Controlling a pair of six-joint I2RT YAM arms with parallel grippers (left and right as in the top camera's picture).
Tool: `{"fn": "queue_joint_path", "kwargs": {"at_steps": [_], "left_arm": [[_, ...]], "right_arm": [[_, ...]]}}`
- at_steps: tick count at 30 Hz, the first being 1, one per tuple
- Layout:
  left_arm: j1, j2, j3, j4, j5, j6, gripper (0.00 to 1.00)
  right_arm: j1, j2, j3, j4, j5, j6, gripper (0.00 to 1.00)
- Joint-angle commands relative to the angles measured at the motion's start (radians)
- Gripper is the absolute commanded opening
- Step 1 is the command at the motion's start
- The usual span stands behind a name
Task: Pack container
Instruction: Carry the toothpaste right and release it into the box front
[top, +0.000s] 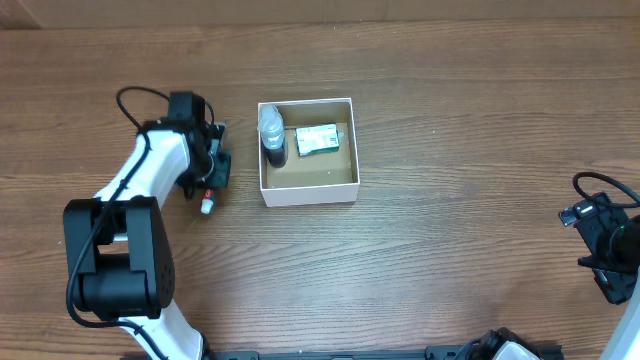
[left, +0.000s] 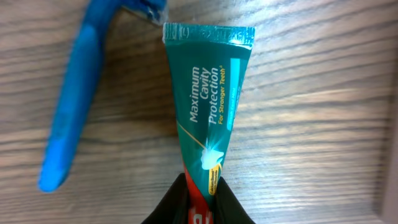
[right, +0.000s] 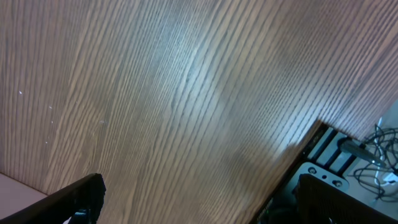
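The container sits open-topped on the wooden surface. It holds a dark bottle against its left wall and a green packet beside the bottle, and its near half shows bare brown floor. The left hand is just left of the container, outside the wall, with its fingers pinched narrowly on the cap end of a teal toothpaste tube. A blue razor lies close alongside that tube. The right hand is far to the container's right, fingers spread wide and holding nothing, with bare surface in between.
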Motion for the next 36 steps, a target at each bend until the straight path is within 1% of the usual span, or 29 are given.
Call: {"fn": "queue_joint_path", "kwargs": {"at_steps": [1, 3, 5, 7, 8, 10, 13, 15, 19, 21, 24, 27, 33, 36], "left_arm": [[-0.002, -0.011, 0.24, -0.131, 0.022, -0.031, 0.13], [-0.002, -0.011, 0.357, -0.211, 0.063, -0.031, 0.12], [-0.002, -0.015, 0.546, -0.323, 0.15, -0.031, 0.13], [-0.006, -0.018, 0.664, -0.389, 0.2, -0.027, 0.12], [-0.011, -0.02, 0.713, -0.418, 0.224, -0.018, 0.12], [-0.04, -0.029, 0.83, -0.499, 0.286, 0.041, 0.12], [-0.092, -0.047, 0.903, -0.564, 0.297, 0.113, 0.13], [-0.145, -0.066, 0.919, -0.6, 0.298, 0.172, 0.14], [-0.294, -0.077, 0.914, -0.697, 0.286, 0.315, 0.17], [-0.35, -0.076, 0.896, -0.706, 0.258, 0.336, 0.18], [-0.425, -0.074, 0.818, -0.678, 0.195, 0.353, 0.18], [-0.465, -0.074, 0.682, -0.598, 0.158, 0.363, 0.17], [-0.469, -0.074, 0.432, -0.395, 0.154, 0.374, 0.16], [-0.469, -0.074, 0.33, -0.301, 0.105, 0.38, 0.16]], "right_arm": [[-0.004, -0.003, 0.007, 0.005, 0.002, 0.0, 1.0], [-0.004, -0.003, 0.007, 0.005, 0.002, 0.0, 1.0], [-0.004, -0.003, 0.007, 0.005, 0.002, 0.0, 1.0], [-0.004, -0.003, 0.007, 0.005, 0.001, 0.0, 1.0], [-0.004, -0.003, 0.007, 0.005, 0.001, 0.0, 1.0], [-0.004, -0.003, 0.007, 0.005, 0.001, 0.0, 1.0], [-0.004, -0.003, 0.007, 0.005, 0.001, 0.0, 1.0], [-0.004, -0.003, 0.007, 0.005, 0.002, 0.0, 1.0], [-0.004, -0.003, 0.007, 0.005, 0.002, 0.0, 1.0], [-0.004, -0.003, 0.007, 0.005, 0.002, 0.0, 1.0], [-0.004, -0.003, 0.007, 0.005, 0.001, 0.0, 1.0], [-0.004, -0.003, 0.007, 0.005, 0.002, 0.0, 1.0], [-0.004, -0.003, 0.007, 0.005, 0.001, 0.0, 1.0], [-0.004, -0.003, 0.007, 0.005, 0.002, 0.0, 1.0]]}}
